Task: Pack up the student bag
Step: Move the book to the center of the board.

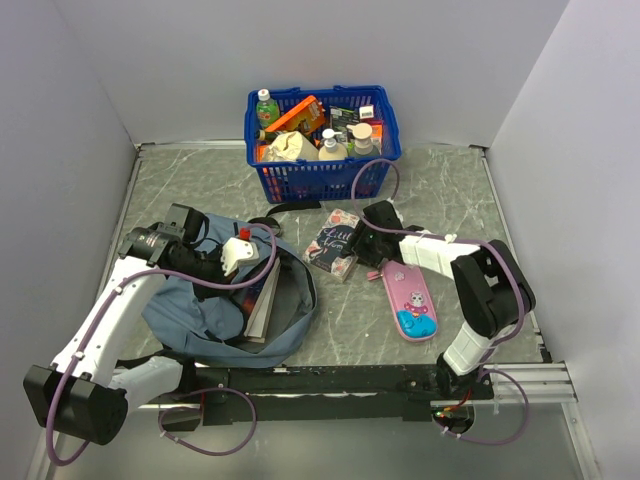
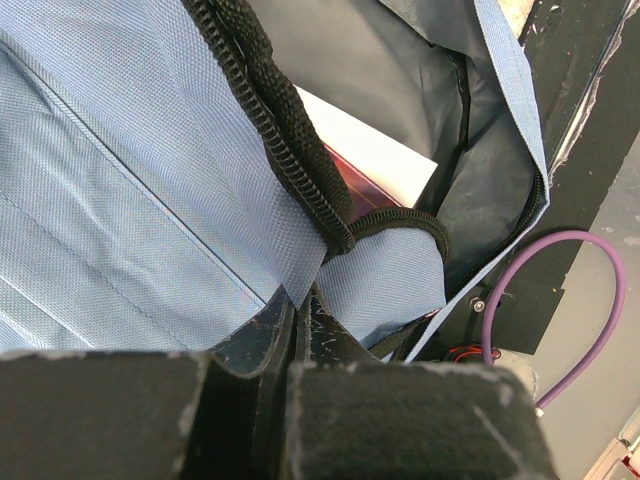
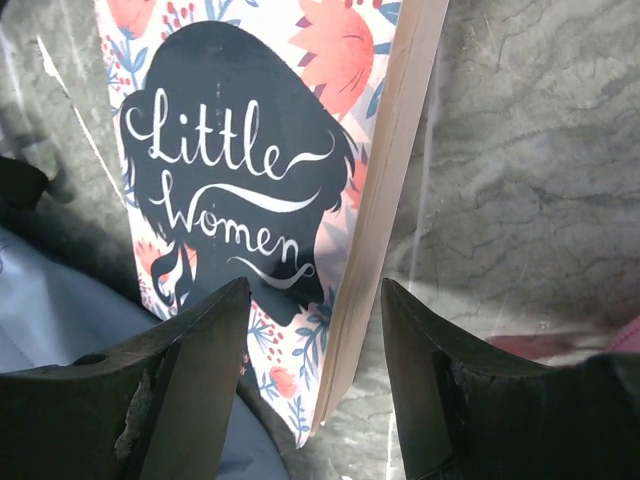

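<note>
Left gripper clamped student bag fabric at zip edge. Right gripper jaws stood apart over book, 3 o'clock of bag.

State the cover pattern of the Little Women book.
Book: flowers around a dark silhouette, white lettering; right wrist view.

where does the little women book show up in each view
Top external: Little Women book lies centre, between student bag and pink pencil case.
Left wrist: not in it.
Right wrist: fills upper centre, ahead of the open right end effector.
Shared landmark: the student bag, in all three views.
</note>
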Tool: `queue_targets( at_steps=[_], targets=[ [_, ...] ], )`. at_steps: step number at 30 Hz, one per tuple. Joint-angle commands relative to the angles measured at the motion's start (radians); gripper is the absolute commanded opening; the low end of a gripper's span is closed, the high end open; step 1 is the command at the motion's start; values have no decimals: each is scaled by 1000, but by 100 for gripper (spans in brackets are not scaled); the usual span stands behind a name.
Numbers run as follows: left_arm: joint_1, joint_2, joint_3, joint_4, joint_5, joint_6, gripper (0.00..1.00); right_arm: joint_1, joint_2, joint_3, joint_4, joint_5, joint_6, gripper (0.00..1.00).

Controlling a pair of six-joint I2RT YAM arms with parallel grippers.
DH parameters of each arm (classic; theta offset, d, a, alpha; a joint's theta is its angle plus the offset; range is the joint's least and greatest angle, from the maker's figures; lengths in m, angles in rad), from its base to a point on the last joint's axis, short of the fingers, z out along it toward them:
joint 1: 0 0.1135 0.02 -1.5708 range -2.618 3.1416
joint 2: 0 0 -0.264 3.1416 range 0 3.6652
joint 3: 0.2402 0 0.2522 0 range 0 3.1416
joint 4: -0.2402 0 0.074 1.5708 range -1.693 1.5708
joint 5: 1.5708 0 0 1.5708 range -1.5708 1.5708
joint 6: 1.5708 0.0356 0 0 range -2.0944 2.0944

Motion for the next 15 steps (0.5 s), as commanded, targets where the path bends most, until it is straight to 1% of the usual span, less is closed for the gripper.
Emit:
queue_targets(
  at_steps=[1, 15],
  targets=[
    [-5, -19, -9, -3, 32, 19, 1, 7, -18, 22, 28, 15, 4, 61],
    [-3, -17, -15, -1, 30, 22, 1, 7, -37, 39, 82, -6, 34, 59]
  ],
)
